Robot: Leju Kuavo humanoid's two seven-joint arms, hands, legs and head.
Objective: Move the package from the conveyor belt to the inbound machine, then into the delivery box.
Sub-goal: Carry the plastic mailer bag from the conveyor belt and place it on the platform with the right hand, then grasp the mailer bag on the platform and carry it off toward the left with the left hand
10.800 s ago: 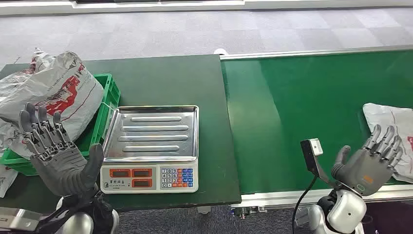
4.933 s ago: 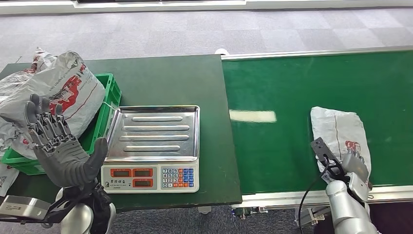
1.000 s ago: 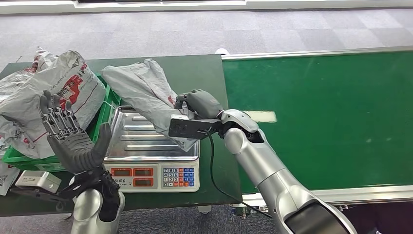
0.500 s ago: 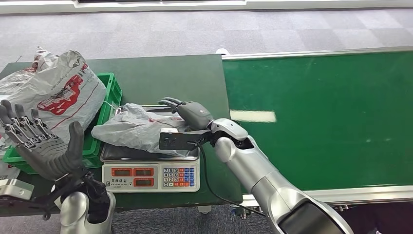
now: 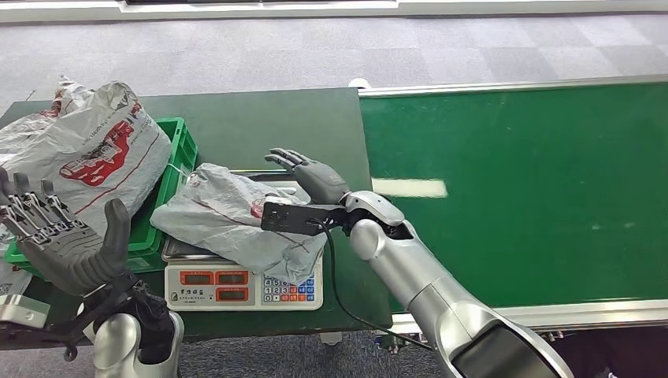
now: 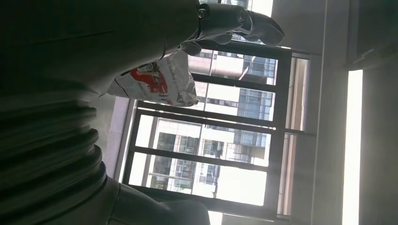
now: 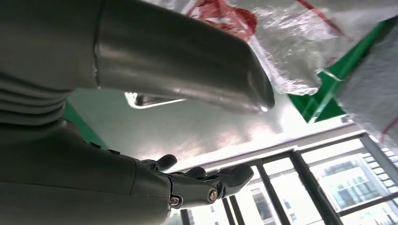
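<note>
Right robot hand (image 5: 311,175) is spread wide, just above the bag (image 5: 228,216) lying on the scale (image 5: 244,282). Left robot hand (image 5: 63,244), lower left, is spread too.

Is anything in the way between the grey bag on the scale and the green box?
Nothing stands between them: the package lies on the scale right beside the green delivery box. But a big grey bag already fills that box.

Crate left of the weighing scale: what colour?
Green plastic crate, clearest in the head view, with a printed grey bag in it.
</note>
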